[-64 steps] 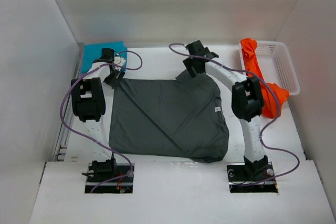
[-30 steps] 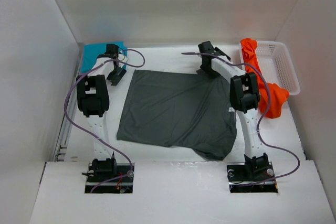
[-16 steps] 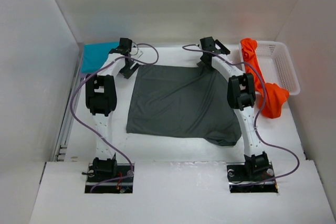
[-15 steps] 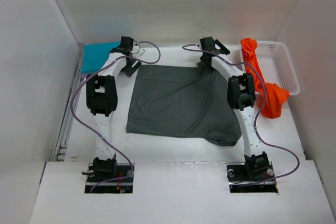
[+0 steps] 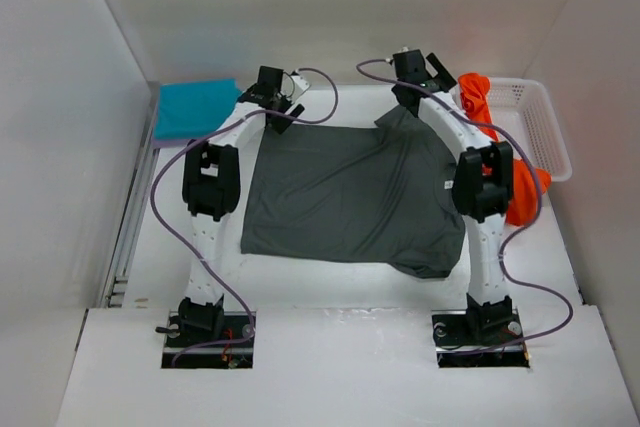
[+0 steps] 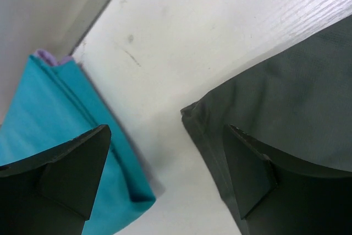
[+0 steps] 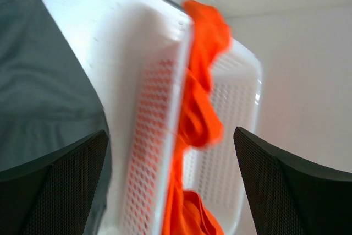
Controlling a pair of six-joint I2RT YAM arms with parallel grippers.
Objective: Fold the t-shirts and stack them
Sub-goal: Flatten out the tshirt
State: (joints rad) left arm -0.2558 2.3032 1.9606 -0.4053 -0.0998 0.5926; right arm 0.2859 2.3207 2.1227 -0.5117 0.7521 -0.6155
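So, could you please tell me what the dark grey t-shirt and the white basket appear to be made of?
The dark grey t-shirt looks like soft, matte knit cloth, perhaps cotton: it lies limp with shallow wrinkles. The white basket looks like rigid, faintly glossy moulded plastic: its walls stand straight, pierced by regular rows of small holes.

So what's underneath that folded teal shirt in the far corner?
A sliver of lavender cloth peeks out from beneath the teal shirt. The rest of it is covered.
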